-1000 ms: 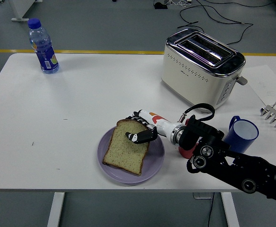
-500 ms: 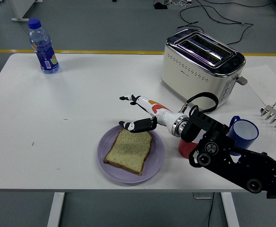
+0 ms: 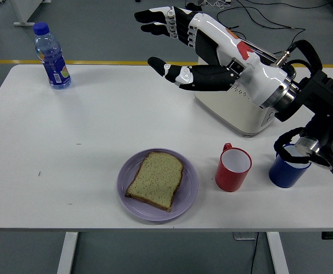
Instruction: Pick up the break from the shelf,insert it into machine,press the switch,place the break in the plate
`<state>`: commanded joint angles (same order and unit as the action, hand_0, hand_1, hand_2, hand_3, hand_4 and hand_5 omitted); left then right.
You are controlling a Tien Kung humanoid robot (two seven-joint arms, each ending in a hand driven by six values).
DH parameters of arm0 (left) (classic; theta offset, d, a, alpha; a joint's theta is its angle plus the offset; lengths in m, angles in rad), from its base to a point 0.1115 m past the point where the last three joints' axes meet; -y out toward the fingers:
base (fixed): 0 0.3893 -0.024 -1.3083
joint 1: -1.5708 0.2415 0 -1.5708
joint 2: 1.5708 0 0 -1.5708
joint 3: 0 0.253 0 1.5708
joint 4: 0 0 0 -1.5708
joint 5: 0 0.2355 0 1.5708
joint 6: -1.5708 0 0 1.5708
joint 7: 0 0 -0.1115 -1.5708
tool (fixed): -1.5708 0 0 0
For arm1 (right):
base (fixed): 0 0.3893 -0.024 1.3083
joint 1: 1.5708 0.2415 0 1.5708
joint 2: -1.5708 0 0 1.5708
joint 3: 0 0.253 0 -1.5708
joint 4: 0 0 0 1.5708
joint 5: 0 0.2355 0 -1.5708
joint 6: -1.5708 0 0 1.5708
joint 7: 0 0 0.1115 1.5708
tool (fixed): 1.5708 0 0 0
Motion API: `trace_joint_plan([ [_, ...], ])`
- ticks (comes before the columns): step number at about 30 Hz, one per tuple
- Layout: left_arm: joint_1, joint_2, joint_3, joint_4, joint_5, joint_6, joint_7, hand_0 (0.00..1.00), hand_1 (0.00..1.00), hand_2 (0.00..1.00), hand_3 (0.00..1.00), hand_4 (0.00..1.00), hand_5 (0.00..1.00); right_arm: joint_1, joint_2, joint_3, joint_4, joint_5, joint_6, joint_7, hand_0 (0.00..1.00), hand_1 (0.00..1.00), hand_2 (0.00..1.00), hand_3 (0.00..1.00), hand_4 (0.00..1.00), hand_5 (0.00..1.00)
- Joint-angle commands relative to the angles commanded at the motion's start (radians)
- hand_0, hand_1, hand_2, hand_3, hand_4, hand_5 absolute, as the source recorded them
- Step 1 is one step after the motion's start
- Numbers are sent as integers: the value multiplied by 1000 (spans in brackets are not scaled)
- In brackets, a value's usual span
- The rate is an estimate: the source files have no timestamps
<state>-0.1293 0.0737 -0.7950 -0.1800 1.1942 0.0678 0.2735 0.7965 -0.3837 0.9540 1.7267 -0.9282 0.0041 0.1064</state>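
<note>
A slice of bread (image 3: 155,179) lies flat on the purple plate (image 3: 190,195) near the table's front edge. My right hand (image 3: 167,42) is raised high above the table, close to the camera, with its fingers spread and nothing in them. It covers most of the cream toaster (image 3: 239,113), of which only the lower body shows. The bread rack is hidden or out of frame. My left arm is not visible.
A red mug (image 3: 233,168) stands right of the plate, with a blue mug (image 3: 286,169) beyond it, partly behind my forearm. A water bottle (image 3: 51,56) stands at the far left corner. Cables lie on the floor past the table.
My right hand let go of the bread on the plate, opened, and rose up and back, now covering the toaster. The red mug is uncovered.
</note>
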Motion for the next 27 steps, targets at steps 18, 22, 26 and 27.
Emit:
trace_joint_plan([
  [18, 14, 1, -17, 0, 27, -2, 7, 656, 592, 593, 599, 328, 934, 10, -121, 239, -533, 755, -29, 139, 785, 722, 732, 674, 585, 245],
  [22, 14, 0, -22, 0, 29, 0, 8, 657, 592, 592, 599, 326, 932, -16, -136, 223, -695, 917, -1, 114, 780, 720, 728, 667, 571, 227],
  [26, 13, -1, -22, 0, 25, 0, 7, 657, 592, 592, 599, 326, 932, -52, -136, 230, -837, 1061, 22, 103, 780, 720, 728, 667, 571, 227],
  [27, 12, -2, -23, 0, 25, 1, 7, 655, 592, 593, 599, 329, 933, -60, -137, 234, -855, 1076, 26, 105, 780, 715, 728, 653, 559, 223],
])
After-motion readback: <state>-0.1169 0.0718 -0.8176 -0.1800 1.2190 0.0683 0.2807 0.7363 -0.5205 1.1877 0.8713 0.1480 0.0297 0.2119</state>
